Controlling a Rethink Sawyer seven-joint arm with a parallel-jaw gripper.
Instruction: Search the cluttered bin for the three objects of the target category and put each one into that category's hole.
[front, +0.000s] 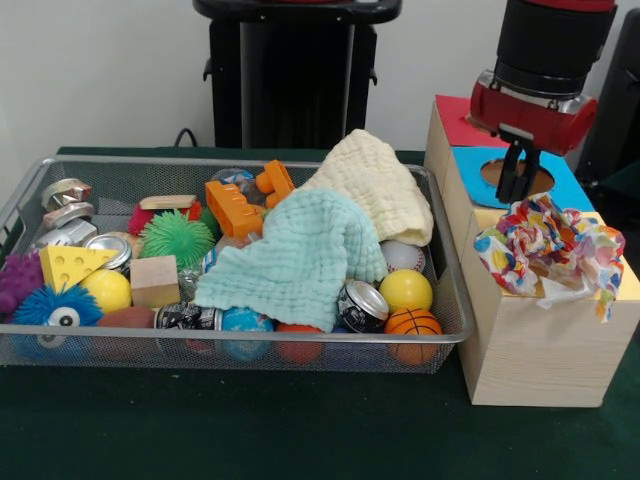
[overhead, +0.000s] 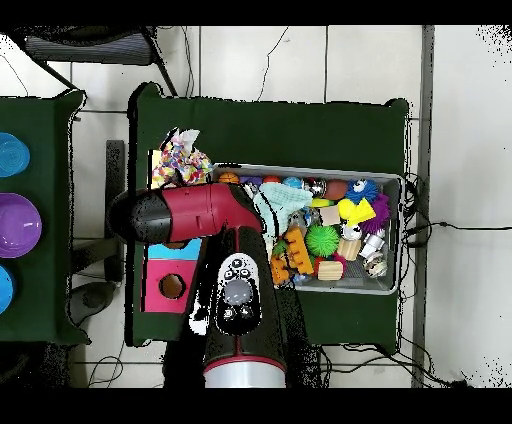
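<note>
One spotted wrapper (front: 545, 250) lies crumpled on top of the pale wooden box (front: 530, 350), over its yellow-surround end (front: 627, 283), and hides the hole there. It also shows in the overhead view (overhead: 180, 165). My gripper (front: 520, 185) hangs just above and behind it, over the blue-surround hole, closed and empty, not touching the wrapper. The arm (overhead: 235, 290) hides the gripper's fingers in the overhead view. The wire mesh bin (front: 240, 162) (overhead: 399, 230) is full of clutter. No other spotted wrapper shows in it.
A mint cloth (front: 300, 255) and a cream cloth (front: 375, 185) cover the bin's right half, with balls, cans, blocks and spiky toys around them. The blue surround (front: 572, 185) and red surround (front: 455, 120) lie further back on the box. Bowls (overhead: 15, 225) stand on a side table.
</note>
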